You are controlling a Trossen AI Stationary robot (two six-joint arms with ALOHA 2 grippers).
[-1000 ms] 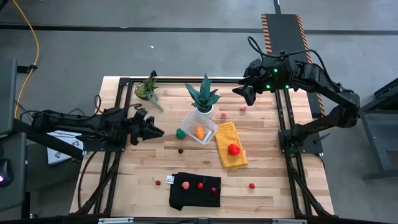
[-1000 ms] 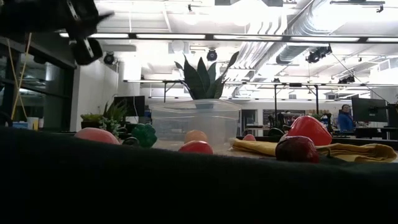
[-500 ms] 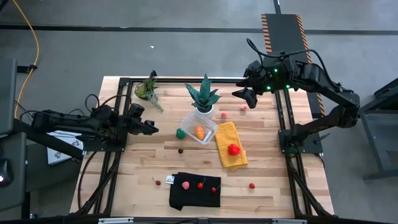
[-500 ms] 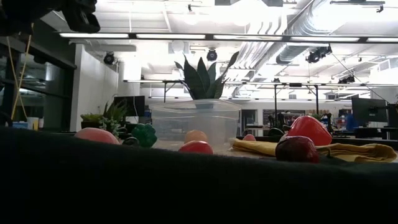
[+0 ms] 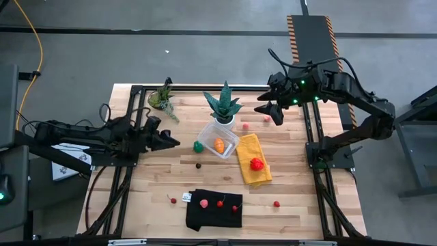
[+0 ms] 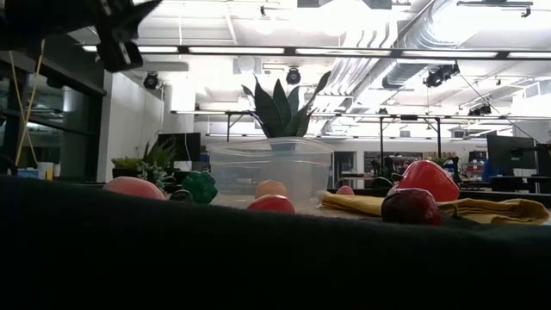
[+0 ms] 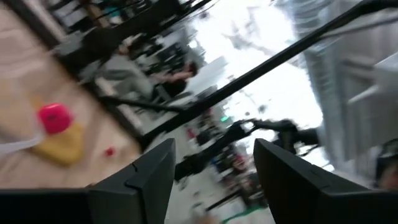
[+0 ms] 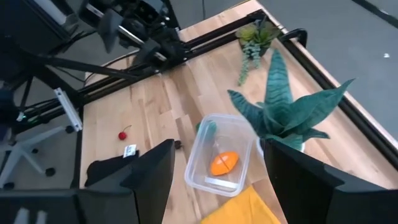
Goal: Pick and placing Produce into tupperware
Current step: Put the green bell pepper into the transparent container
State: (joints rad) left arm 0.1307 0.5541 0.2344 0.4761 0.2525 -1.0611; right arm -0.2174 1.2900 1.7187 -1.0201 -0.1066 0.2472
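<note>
Clear plastic marked the tupperware (image 5: 218, 140) in the high view, sitting just in front of the spiky potted plant (image 5: 223, 104) with an orange toy (image 5: 219, 145) inside it. A green toy vegetable (image 5: 198, 146) lay just beside the tupperware, and a small dark one (image 5: 199, 165) a little farther from it. On the other side of the tupperware a yellow cloth (image 5: 254, 160) touched its corner and carried a red toy pepper (image 5: 256, 163). A black cloth (image 5: 214, 208), well apart from the tupperware, held several small red and pink pieces. The left gripper (image 5: 168, 141) hung near the green toy, fingers parted and empty. The right gripper (image 5: 272, 109) hovered beyond the plant from the tupperware, also spread and holding nothing.

In the low view the tupperware (image 6: 270, 171) stood before the plant, with the orange toy (image 6: 271, 188) visible through its wall and the green vegetable (image 6: 199, 186) beside it.

The left wrist view was blurred; its own fingers (image 7: 142, 177) stood apart with nothing between them.

In the right wrist view the tupperware (image 8: 222, 160) lay beside the plant (image 8: 281, 114), and that gripper's fingers (image 8: 149, 173) were wide apart and empty.
</note>
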